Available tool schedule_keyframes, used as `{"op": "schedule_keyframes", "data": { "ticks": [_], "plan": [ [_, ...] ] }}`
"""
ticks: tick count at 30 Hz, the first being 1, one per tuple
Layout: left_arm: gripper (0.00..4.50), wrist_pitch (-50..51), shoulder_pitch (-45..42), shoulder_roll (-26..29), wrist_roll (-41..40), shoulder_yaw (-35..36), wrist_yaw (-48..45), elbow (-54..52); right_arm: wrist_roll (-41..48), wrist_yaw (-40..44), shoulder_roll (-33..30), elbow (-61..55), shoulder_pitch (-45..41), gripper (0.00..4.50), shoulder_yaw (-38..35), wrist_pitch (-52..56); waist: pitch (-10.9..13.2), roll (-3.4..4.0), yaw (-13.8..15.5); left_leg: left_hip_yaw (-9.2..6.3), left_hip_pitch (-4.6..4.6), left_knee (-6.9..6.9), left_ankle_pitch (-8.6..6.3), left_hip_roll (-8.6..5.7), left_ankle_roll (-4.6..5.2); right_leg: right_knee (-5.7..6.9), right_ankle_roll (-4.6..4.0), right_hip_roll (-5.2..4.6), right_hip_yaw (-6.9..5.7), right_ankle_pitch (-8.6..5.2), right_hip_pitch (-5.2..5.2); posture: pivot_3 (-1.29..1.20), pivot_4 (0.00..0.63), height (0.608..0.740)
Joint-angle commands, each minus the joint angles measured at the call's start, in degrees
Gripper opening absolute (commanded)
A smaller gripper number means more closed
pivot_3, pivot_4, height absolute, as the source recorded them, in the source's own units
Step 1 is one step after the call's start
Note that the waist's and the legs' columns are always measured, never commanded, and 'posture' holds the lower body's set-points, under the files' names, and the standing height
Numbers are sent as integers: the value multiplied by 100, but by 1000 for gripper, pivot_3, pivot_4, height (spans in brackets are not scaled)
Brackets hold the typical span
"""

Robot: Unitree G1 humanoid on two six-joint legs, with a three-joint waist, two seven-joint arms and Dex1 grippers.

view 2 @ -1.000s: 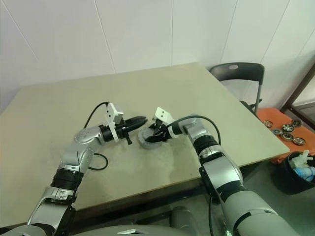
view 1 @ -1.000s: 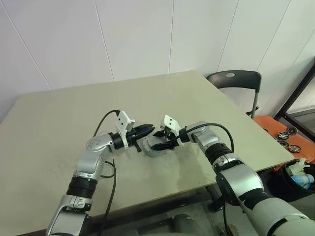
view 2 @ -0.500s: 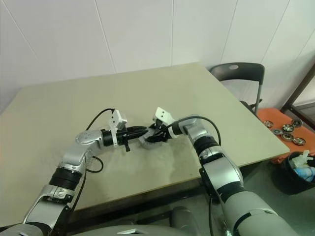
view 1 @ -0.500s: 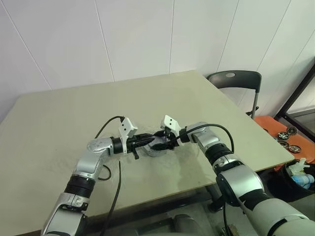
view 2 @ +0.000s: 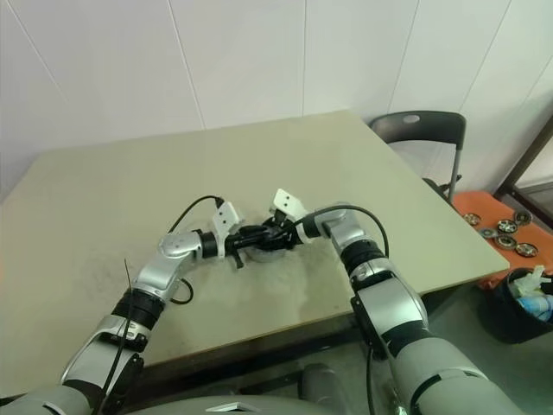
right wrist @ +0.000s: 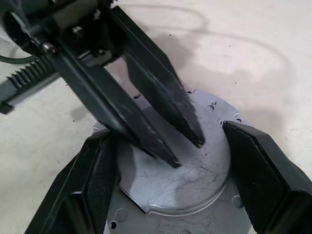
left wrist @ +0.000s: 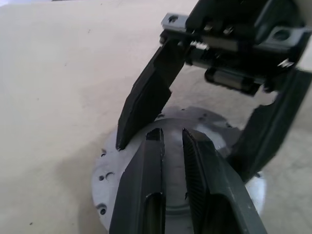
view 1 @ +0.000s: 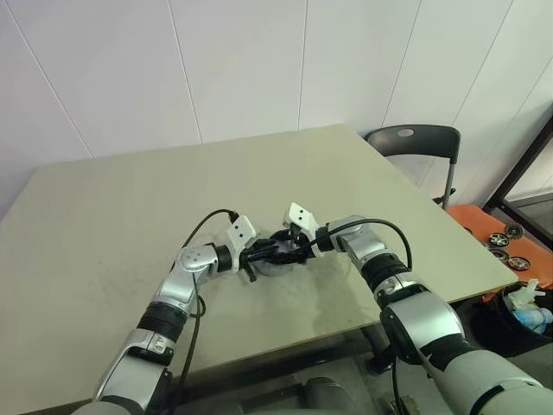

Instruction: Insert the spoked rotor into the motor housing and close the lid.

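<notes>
The left gripper (left wrist: 171, 139) has its two black ribbed fingers (left wrist: 146, 180) pressed almost together, with only a thin slit between them and nothing pinched. Their tips lie over the flat top of the round silver-grey metal motor housing (right wrist: 180, 175), near its middle; I cannot tell if they touch the metal.

The right gripper (right wrist: 173, 170) comes from the opposite side. Its two black fingers (right wrist: 97, 170) are spread wide, one on each side of the housing, close against its round wall. The left gripper's tips sit between them.

The motor housing stands on the pale beige table (view 1: 130, 216), a little in front of the table's middle, with both grippers meeting over it (view 1: 275, 253). Its top face is smooth, with fine scratches, and the flat flange (right wrist: 195, 222) around its base has small holes.

Beyond the table's far right corner stands a dark chair (view 1: 413, 143).
</notes>
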Motion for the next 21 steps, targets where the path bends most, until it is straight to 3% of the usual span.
{"op": "schedule_keyframes", "data": {
  "ticks": [1,21],
  "plan": [
    [686,-235,-96,-28,290,-156,101,200,-318,-188,-86,367,302,3046,227,368,-1,1,0,0,2,0,0,0,0,0,0,0,0,0,3,0,0,740],
    [686,-192,122,180,391,-259,-449,14,-289,-175,-124,341,272,3046,199,355,-5,4,1,-3,4,-2,0,7,0,-2,0,-3,-1,0,6,0,0,740]
  ]
}}
